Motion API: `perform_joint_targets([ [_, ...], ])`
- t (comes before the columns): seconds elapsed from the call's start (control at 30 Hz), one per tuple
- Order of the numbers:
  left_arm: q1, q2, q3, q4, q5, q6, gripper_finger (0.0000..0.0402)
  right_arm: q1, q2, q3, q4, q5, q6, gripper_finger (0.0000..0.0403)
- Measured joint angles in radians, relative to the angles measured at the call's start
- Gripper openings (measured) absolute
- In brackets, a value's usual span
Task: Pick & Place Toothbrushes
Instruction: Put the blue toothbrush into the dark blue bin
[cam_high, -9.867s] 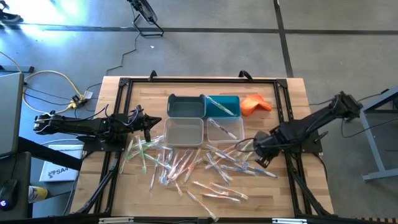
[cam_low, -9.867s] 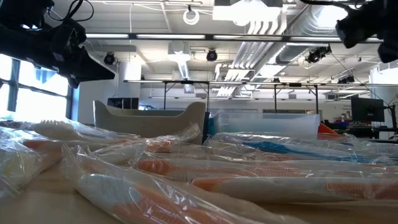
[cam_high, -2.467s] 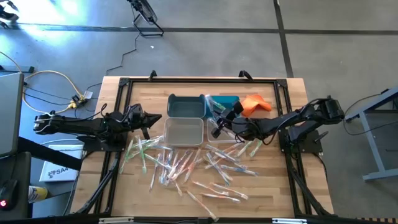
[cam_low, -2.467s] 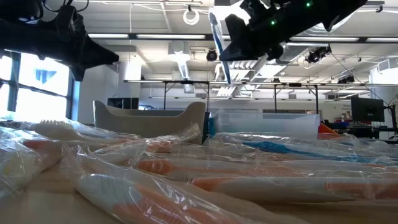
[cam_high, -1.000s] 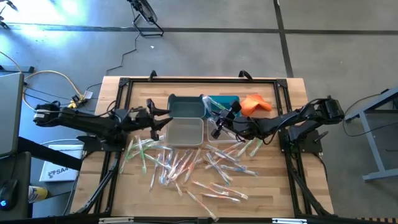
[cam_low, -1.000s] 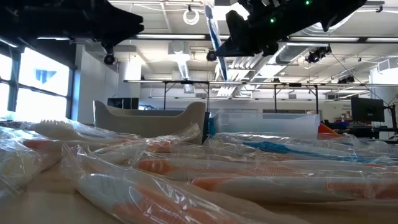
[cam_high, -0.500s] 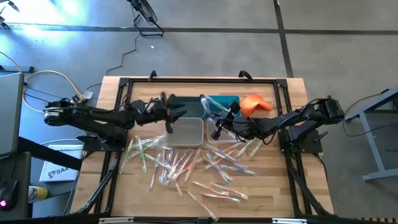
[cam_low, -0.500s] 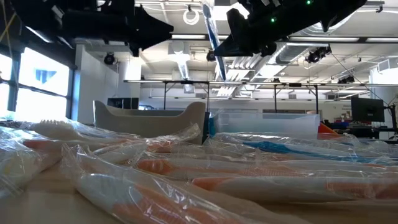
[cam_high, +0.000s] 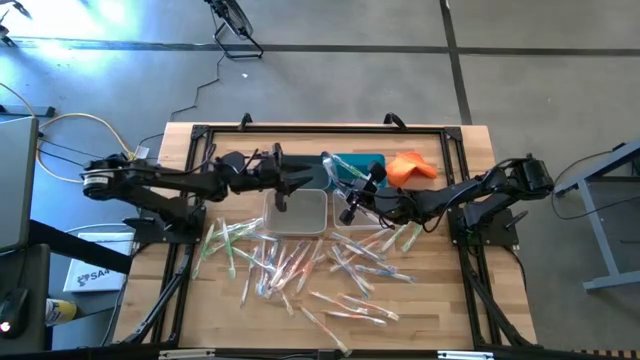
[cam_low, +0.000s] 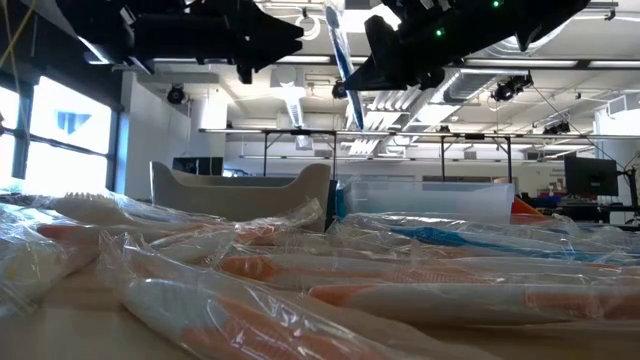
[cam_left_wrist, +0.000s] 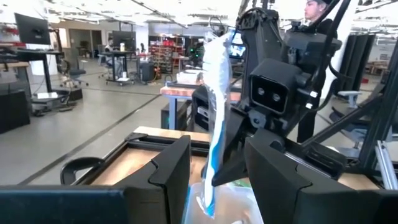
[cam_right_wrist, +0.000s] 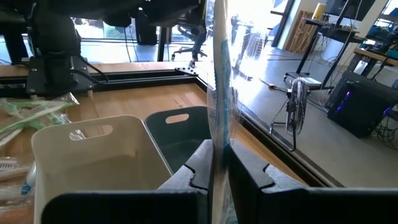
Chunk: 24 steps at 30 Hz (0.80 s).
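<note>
My right gripper (cam_high: 352, 203) is shut on a blue-handled toothbrush (cam_high: 333, 172) in a clear wrapper. It holds the toothbrush upright above the bins near the table's middle, as the right wrist view (cam_right_wrist: 219, 81) also shows. My left gripper (cam_high: 298, 181) hangs open over the dark grey bin (cam_high: 290, 165). It points at that toothbrush (cam_left_wrist: 214, 118) from the table's left and stands a little short of it. Many more wrapped toothbrushes (cam_high: 300, 265) lie in a loose pile on the table's near half. My right gripper pinches the wrapped toothbrush's lower part (cam_right_wrist: 217, 142) between its two fingers. The fingers come about level from the table's right and lie across the handle. The toothbrush stands nearly upright, leaning a little, lifted clear of the bins and table (cam_low: 340, 50).
A whitish bin (cam_high: 295, 212), a clear bin (cam_high: 372, 212) and a teal bin (cam_high: 368, 163) sit beside the dark grey one. An orange cloth (cam_high: 410, 168) lies at the far right. A black frame (cam_high: 200, 135) borders the table.
My left gripper has gone toward the table's right edge and a little up, from over the table's left side to over the bins. It has closed in on the toothbrush that my right gripper holds. Its fingers have opened partway.
</note>
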Motion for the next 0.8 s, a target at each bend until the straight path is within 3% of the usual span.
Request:
perform_joint_targets([
  [0.33,-0.001,0.019,0.012,0.001,0.059,-0.001,0.015,0.0,0.0,0.0,-0.002,-0.005,0.0,0.0024],
  [0.8,-0.001,0.057,0.05,0.051,0.06,-0.002,0.015,0.0,0.0,0.0,-0.01,-0.013,0.004,0.0024],
])
